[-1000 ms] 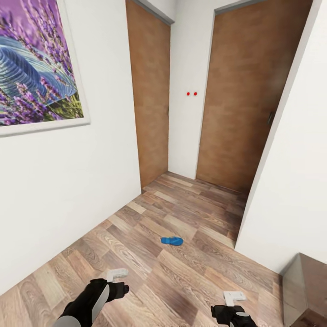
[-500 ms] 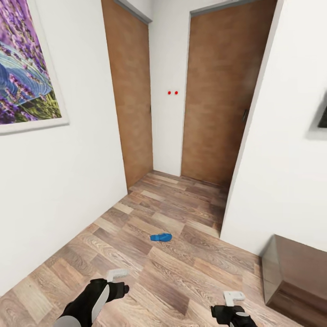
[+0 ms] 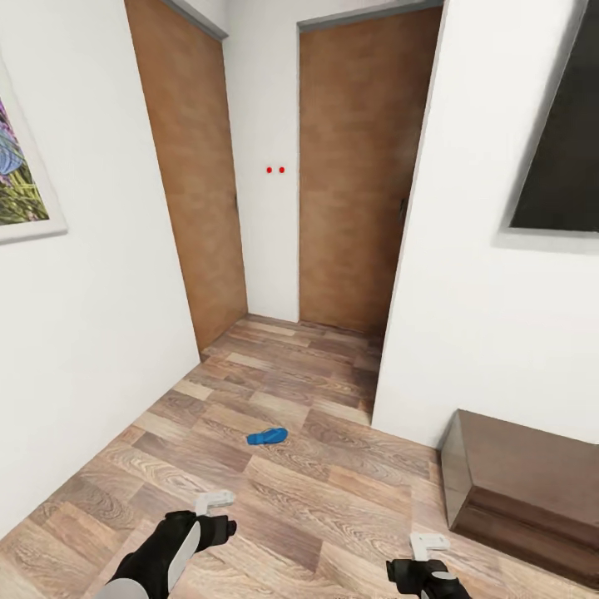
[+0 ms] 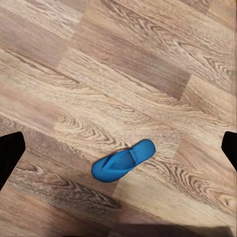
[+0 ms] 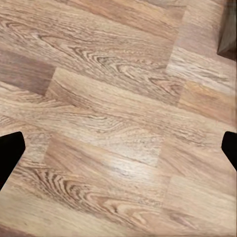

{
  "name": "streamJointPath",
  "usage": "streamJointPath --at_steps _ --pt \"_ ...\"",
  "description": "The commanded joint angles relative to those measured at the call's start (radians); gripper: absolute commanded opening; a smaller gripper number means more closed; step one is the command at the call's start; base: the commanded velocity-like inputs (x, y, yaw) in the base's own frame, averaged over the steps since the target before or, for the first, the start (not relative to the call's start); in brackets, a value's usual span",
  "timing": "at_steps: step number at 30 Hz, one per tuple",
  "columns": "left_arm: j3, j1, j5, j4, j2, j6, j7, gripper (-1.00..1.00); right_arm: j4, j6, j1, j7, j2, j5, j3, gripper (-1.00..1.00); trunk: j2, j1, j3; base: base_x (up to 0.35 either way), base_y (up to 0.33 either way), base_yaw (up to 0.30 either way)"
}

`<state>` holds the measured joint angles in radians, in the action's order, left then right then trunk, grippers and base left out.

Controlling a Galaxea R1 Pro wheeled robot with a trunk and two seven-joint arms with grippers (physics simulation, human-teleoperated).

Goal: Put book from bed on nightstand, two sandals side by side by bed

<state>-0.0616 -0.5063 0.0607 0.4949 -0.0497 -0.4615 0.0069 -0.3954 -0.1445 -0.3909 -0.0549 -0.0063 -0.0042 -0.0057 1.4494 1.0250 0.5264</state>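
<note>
Facing a short hallway of wood-plank floor point(image 3: 333, 499), the robot holds both arms low, the left gripper point(image 3: 215, 502) at about 7 o'clock in the head view and the right gripper point(image 3: 428, 545) at about 5 o'clock, each with its jaws spread and nothing between them. One blue sandal point(image 3: 267, 435) lies flat on the planks near the middle of the head view, ahead of the left gripper and apart from it; the left wrist camera looks straight down on the sandal point(image 4: 123, 160), with the dark fingertips at the frame's edges well clear of it. A low dark cabinet point(image 3: 524, 491) sits against the white wall at 4 o'clock, and two brown doors point(image 3: 358, 175) close the hall at 12 o'clock. The step in hand appears to be reaching the sandal: rolling closer first, then lowering the open left jaws across the thin sole's narrow width, should serve better than a long stretch. No brand, label or legible writing shows; two red dots point(image 3: 275, 170) mark the wall between the doors, and a framed picture point(image 3: 17, 175) hangs at 9 o'clock.
</note>
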Motion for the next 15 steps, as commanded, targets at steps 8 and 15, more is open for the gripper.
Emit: streamJointPath --at_steps 8,15 --pt "-0.006 0.0 0.007 0.002 -0.001 -0.005 0.001 1.0 -0.002 -0.005 0.0 -0.002 0.0 0.0 0.0 1.0 0.001 0.0 0.001 0.0 0.0 -0.286" --pt "-0.006 0.0 0.007 0.002 -0.001 -0.005 0.001 1.0 -0.002 -0.005 0.0 -0.002 0.0 0.0 0.0 1.0 0.001 0.0 0.001 0.0 0.0 -0.286"
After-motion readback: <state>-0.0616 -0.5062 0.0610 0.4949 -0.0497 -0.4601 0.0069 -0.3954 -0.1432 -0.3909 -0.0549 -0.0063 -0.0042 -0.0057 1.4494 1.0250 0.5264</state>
